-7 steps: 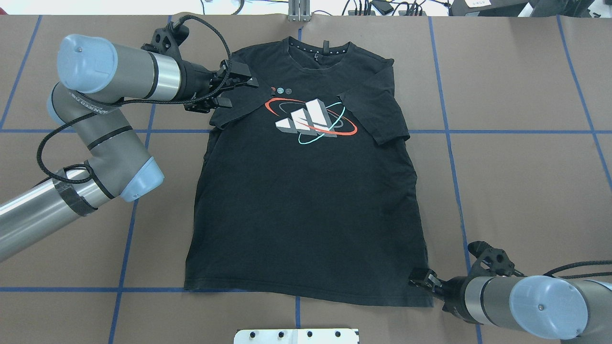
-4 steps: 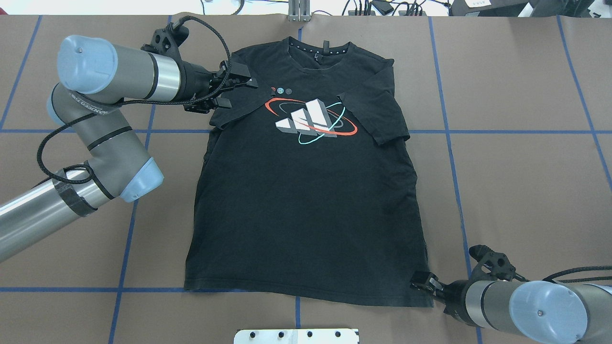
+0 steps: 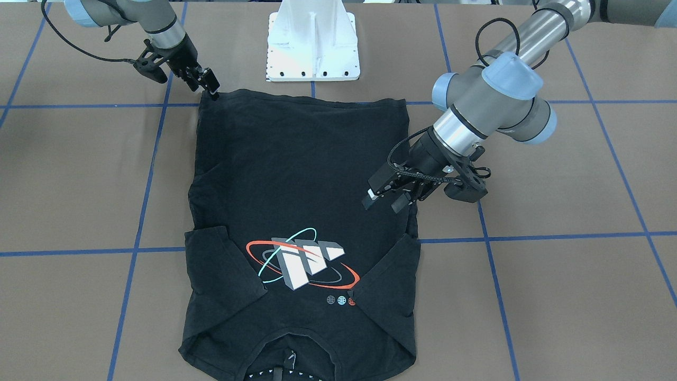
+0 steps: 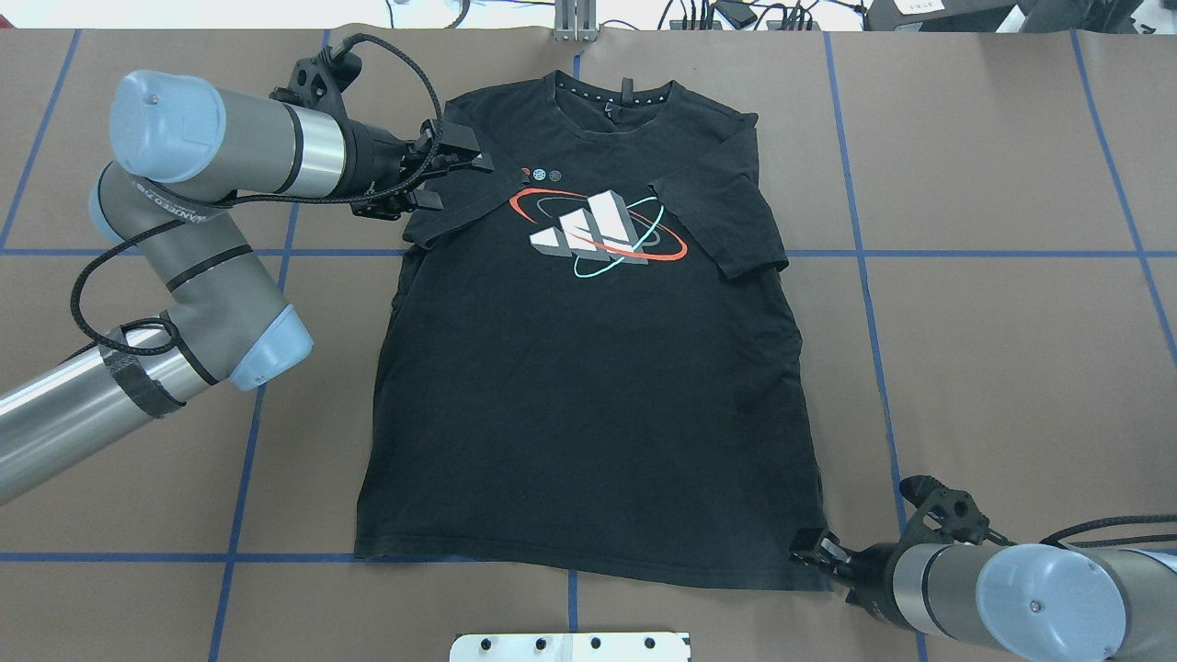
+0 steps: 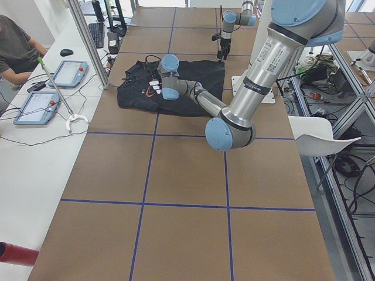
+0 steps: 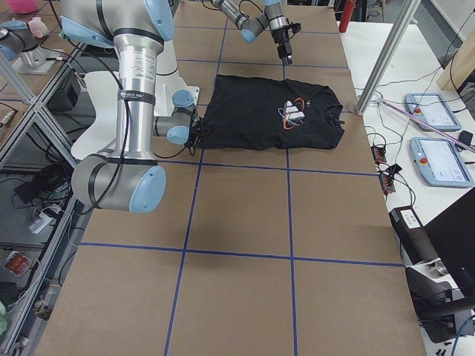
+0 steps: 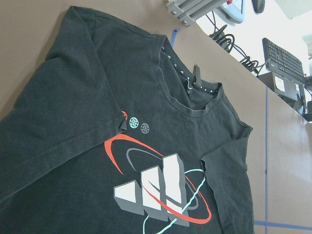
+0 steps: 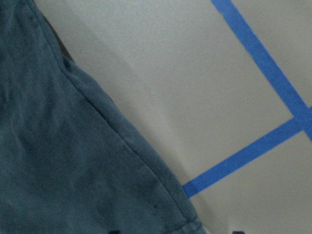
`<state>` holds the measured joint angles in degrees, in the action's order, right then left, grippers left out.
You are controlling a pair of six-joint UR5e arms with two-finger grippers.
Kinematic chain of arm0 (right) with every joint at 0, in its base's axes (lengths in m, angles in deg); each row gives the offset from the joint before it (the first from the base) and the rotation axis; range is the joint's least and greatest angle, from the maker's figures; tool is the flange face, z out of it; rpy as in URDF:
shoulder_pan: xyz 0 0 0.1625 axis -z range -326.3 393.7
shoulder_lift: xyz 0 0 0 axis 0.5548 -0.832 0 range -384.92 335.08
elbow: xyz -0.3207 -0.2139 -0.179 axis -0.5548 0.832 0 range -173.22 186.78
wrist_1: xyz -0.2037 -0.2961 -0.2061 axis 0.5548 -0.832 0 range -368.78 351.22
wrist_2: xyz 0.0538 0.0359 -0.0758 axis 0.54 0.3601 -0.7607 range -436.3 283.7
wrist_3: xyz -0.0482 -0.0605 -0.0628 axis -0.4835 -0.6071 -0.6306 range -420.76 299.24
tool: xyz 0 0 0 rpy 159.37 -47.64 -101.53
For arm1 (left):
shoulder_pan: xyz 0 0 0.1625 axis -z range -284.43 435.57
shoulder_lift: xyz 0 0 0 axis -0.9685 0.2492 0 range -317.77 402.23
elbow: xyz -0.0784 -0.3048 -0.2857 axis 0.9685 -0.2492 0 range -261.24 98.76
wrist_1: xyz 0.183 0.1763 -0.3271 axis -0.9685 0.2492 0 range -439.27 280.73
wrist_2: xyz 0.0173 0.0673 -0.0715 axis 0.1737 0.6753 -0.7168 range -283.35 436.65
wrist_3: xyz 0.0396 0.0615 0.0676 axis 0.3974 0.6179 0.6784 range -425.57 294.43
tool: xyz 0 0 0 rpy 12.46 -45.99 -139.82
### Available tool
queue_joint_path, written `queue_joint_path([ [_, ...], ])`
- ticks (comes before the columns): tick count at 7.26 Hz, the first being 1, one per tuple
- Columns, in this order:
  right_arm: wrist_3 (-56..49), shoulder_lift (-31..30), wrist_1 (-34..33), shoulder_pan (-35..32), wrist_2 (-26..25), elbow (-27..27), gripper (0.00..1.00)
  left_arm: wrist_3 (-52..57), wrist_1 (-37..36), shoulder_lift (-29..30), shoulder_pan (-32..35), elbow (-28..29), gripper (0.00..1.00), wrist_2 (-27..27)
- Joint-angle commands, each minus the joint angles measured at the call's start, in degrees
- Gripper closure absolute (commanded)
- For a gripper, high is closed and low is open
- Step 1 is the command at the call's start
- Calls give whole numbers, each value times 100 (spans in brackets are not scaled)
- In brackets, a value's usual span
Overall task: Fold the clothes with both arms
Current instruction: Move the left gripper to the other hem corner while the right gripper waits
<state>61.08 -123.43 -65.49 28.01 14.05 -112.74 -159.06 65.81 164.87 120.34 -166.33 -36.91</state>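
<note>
Though flat, T-shirt: sleeve under wide left fingers, hem between wide right fingers.

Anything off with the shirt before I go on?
Nothing damaged. The T-shirt lies flat with both sleeves tucked in; its hem slants slightly, lying nearer the robot by the right gripper.

I see the brown table filling most of my feeds, its top gridded with blue tape lines under flat, even light. Along the table's far side runs a white bench with tablet-like panels, a keyboard and loose cables; an aluminium post rises at that table edge, and a seated person is beyond the bench. On the table's opposite side stands a white chair
</note>
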Motion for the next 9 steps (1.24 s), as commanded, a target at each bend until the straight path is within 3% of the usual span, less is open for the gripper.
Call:
queue_joint_path([
  [1, 6, -2, 3, 7, 9, 60, 77, 6, 3, -30, -3, 0, 8, 0],
  [2, 6, 16, 3, -2, 27, 34, 96, 6, 3, -38, -3, 0, 8, 9],
  [5, -3, -141, 3, -37, 88, -245, 100, -2, 3, -91, 6, -61, 8, 0],
  [6, -11, -473, 11, -37, 140, -526, 100, -2, -6, -413, -12, -383, 9, 0],
  [8, -11, -766, 11, -20, 281, -792, 100, -151, -14, -1632, -282, -1532, 9, 183],
  [9, -11, -766, 11, -20, 369, -783, 100, -656, -41, -2186, -676, -1938, 10, 811],
])
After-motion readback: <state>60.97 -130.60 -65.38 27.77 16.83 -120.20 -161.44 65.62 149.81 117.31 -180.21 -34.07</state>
